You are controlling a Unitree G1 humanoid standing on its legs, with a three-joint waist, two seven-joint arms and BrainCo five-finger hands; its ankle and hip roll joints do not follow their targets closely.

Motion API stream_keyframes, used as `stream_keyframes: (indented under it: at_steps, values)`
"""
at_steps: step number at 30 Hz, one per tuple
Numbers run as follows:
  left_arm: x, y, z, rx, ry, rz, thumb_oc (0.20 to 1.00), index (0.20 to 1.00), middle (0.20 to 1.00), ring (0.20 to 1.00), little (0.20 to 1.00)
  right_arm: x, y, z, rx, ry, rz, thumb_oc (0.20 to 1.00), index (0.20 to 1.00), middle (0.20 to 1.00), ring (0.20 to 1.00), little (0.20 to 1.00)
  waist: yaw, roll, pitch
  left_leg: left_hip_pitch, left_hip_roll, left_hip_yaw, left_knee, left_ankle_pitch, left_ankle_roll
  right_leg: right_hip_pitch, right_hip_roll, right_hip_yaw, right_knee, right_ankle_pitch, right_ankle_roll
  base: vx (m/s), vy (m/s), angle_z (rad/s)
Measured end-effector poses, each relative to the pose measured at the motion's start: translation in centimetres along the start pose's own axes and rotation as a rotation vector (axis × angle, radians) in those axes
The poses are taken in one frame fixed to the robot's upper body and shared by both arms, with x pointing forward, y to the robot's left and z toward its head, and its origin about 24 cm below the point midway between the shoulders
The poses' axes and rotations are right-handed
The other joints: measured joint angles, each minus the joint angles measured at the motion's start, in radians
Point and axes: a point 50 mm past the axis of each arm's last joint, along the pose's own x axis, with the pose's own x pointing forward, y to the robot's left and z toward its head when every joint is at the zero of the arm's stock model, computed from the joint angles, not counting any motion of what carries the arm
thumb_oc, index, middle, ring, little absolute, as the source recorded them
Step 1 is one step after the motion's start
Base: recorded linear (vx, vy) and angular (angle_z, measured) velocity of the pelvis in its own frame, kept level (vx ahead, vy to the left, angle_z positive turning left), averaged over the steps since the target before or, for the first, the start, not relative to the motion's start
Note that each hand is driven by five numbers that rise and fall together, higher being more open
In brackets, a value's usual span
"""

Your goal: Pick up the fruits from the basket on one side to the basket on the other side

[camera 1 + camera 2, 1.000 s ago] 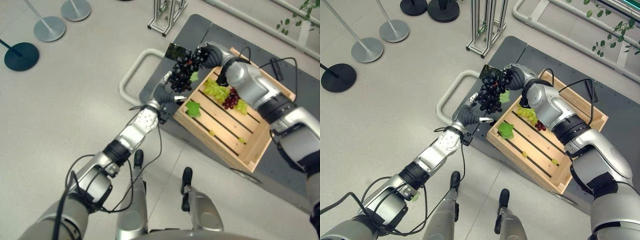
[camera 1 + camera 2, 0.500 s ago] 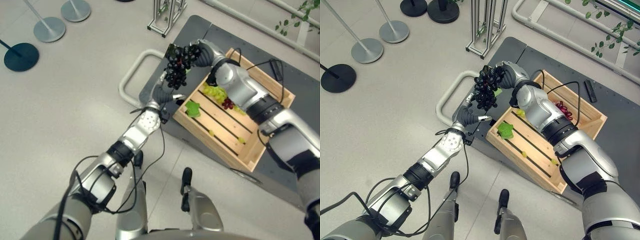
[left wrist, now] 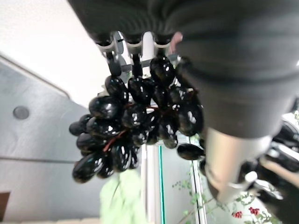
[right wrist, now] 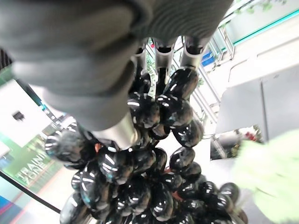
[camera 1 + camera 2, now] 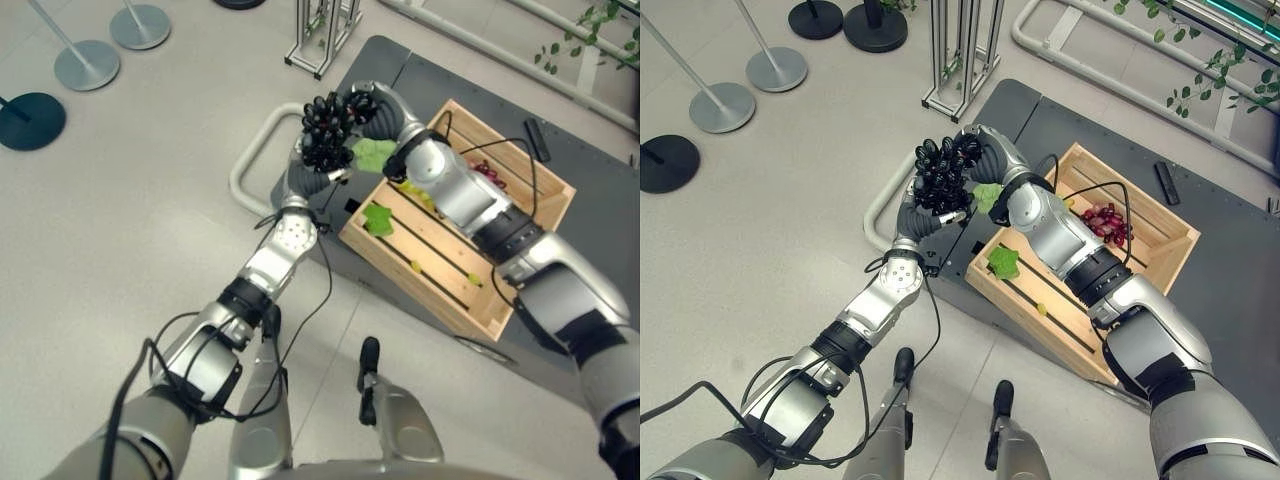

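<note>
A bunch of black grapes (image 5: 325, 130) with a green leaf (image 5: 375, 155) hangs above the left end of the dark cart (image 5: 410, 75), left of the wooden crate (image 5: 420, 285). My right hand (image 5: 365, 100) comes from the crate side and its fingers and thumb (image 4: 117, 133) are curled into the bunch (image 4: 140, 177). My left hand (image 5: 305, 175) sits just under the bunch; its fingers (image 3: 112, 63) and thumb (image 3: 224, 168) are spread open, not yet closed on the grapes (image 3: 135, 121). Red grapes (image 5: 1105, 220) and another leaf (image 5: 377, 218) lie in the crate.
The cart's pale looped handle (image 5: 250, 165) juts out to the left below the hands. A metal frame (image 5: 320, 30) stands beyond the cart. Round stanchion bases (image 5: 85, 65) and a dark one (image 5: 30, 115) sit on the floor at far left.
My right hand has carried the black grapes leftward, off the crate and onto my left hand. The left hand, spread open before, has not yet closed on the bunch.
</note>
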Motion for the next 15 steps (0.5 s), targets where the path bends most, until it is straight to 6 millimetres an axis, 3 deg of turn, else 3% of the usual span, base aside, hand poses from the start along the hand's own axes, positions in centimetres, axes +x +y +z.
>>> stream_keyframes:
  at_steps: [7,15]
  values:
    - [0.1,0.3,-0.1,0.011,-0.004,-0.01,1.0,1.0,1.0,1.0,1.0,-0.1,0.0,-0.1,0.006,0.0,-0.001,0.2,0.2,0.2,0.2,0.2,-0.001,-0.001,-0.001,-0.001,0.0,0.001,0.0,0.0,0.0,-0.002,0.0,-0.002,0.0,-0.001,0.0,0.0,0.0,0.0]
    - [0.1,0.1,-0.1,0.01,-0.004,-0.035,1.0,1.0,1.0,1.0,1.0,-1.2,0.8,-1.9,0.041,0.048,0.006,0.2,0.2,0.2,0.2,0.2,-0.003,-0.001,-0.001,-0.002,0.0,0.001,-0.001,-0.001,-0.001,-0.003,0.0,-0.001,-0.001,-0.001,0.001,0.0,0.0,0.0]
